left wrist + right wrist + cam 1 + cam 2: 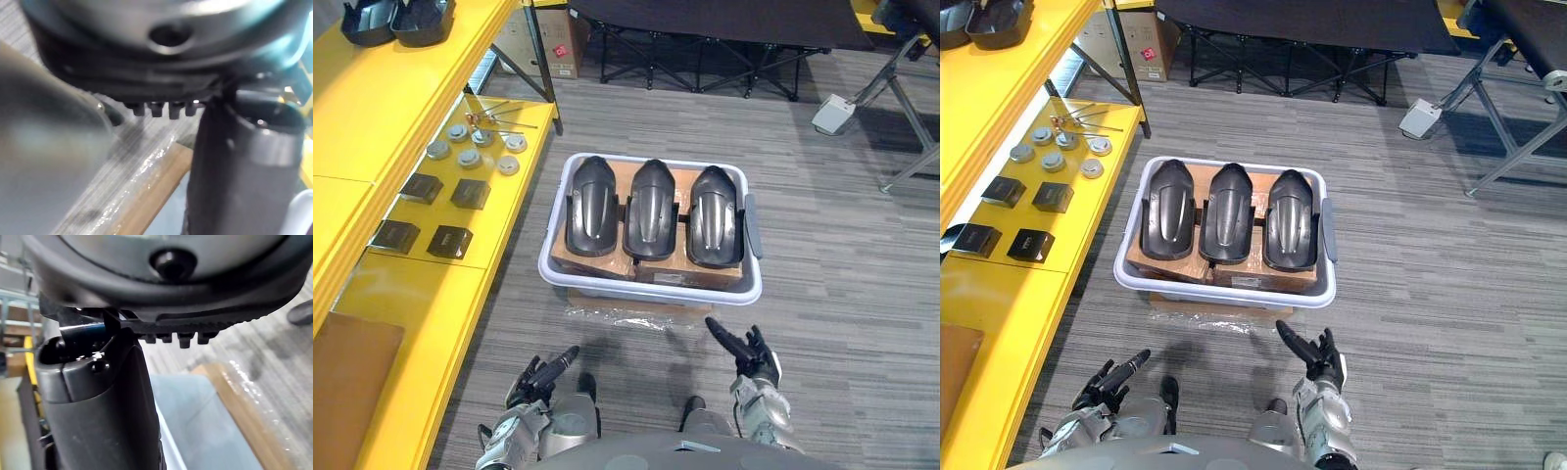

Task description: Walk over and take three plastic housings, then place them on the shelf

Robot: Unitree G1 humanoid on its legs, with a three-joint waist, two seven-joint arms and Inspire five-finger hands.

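Three dark plastic housings lie side by side on cardboard in a pale tub (558, 279) on the carpet: left housing (591, 206), middle housing (651, 209), right housing (717, 214). My left hand (542, 376) hangs low in front of the tub's near left corner, fingers straight, holding nothing. My right hand (747, 352) is just short of the tub's near right corner, fingers stretched toward it, empty. The yellow shelf (372, 117) runs along the left side, with two more dark housings (396, 20) on its upper level.
The shelf's lower level (514, 186) carries round metal discs (470, 157) and small black blocks (421, 240). A flat cardboard sheet under plastic film (626, 311) lies below the tub. A folding cot (705, 20) and metal stand legs (911, 108) are farther back.
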